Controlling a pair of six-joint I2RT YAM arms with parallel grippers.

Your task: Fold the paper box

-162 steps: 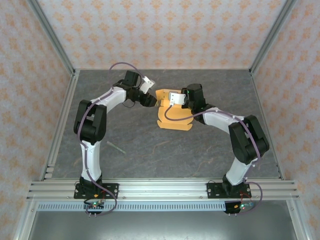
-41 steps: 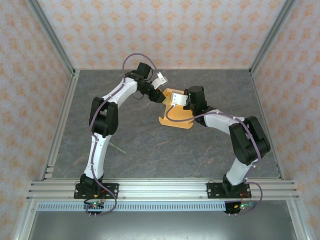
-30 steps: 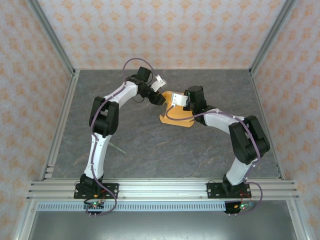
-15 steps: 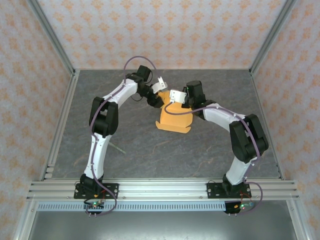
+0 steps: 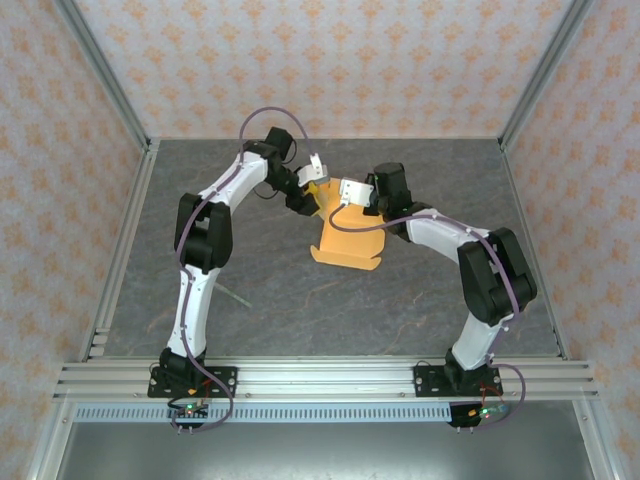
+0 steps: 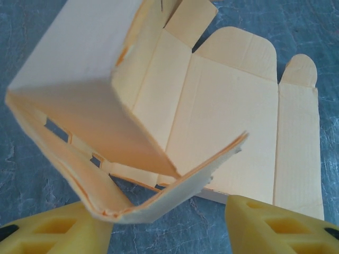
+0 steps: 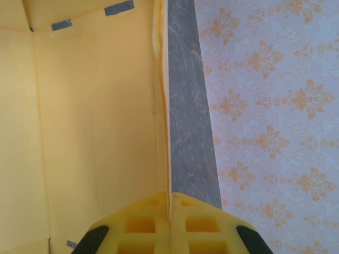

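Overhead, a grey, stone-veined table (image 5: 280, 300), enclosed on three sides by cream walls (image 5: 330, 60) with an orange motif; aluminium posts (image 5: 100, 70) in the corners, a slotted rail (image 5: 320, 378) along the near edge carrying both bases. A thin pale strip (image 5: 232, 293) lies on the table near the left arm. The left arm (image 5: 195, 240) rises from its base, then reaches far and inward, wrist bent back toward centre. The right arm (image 5: 480, 270) mirrors it, elbow out to the right, forearm running inward to the same spot. Both meet over the box (image 5: 350, 240), orange-yellow, half folded, mid-table a little toward the far side, its flat flaps spread toward the near edge. The right gripper (image 7: 169, 222) is clamped on one upright panel of the box (image 7: 90, 106), the thin edge pinched between its pads. The left gripper (image 6: 169, 233) stands apart, yellow fingers (image 6: 280, 227) wide; the box (image 6: 212, 116) is just ahead, one raised wall to the left and a curled, torn-looking edge dipping between the fingers near the left one, contact unclear.
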